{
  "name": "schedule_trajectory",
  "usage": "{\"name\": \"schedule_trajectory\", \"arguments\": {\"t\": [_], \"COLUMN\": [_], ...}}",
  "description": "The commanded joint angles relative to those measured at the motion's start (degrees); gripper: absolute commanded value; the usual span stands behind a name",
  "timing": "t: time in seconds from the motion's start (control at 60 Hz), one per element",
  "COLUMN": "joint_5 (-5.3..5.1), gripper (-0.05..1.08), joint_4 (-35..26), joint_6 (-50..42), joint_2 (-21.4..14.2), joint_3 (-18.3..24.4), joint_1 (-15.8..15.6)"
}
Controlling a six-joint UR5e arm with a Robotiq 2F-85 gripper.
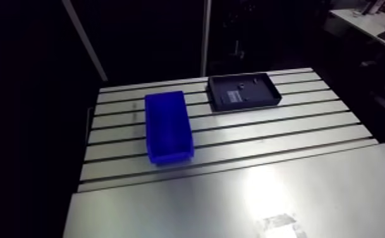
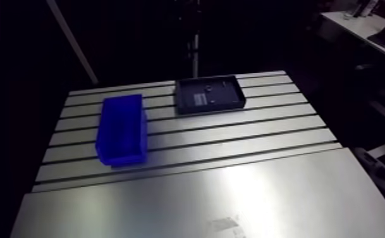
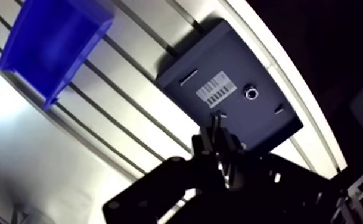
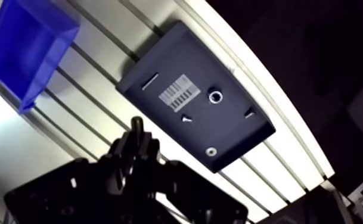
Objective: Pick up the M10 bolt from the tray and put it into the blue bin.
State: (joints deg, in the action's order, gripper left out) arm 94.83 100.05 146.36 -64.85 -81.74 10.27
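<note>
**Slotted table in a dim room: contents**

Slotted aluminium table (image 1: 283, 130), with bright glare on the plain near plate and a dark room behind. Carries a blue bin (image 1: 167, 125), open top up, near a dark tray (image 1: 245, 106) at the far edge, the two not touching. Tray floor holds a barcode label (image 4: 180, 92) and small metal parts (image 4: 216, 95) scattered around it. M10 bolt somewhere among these, not distinguishable. Two-finger gripper (image 4: 137, 128) above the tray's near edge, fingers drawn together, gripping nothing.

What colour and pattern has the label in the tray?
White label with black barcode lines; wrist view shows it best.
</note>
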Motion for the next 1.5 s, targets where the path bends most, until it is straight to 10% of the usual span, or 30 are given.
{"name": "schedule_trajectory", "arguments": {"t": [0.017, 1.5], "joint_5": [-0.37, -0.64], "gripper": [1.05, 1.03], "joint_4": [-3.2, 0.2], "joint_6": [5.9, 17.0], "joint_2": [-3.2, -10.4], "joint_3": [-0.2, -12.2], "joint_1": [-1.3, -14.7]}}
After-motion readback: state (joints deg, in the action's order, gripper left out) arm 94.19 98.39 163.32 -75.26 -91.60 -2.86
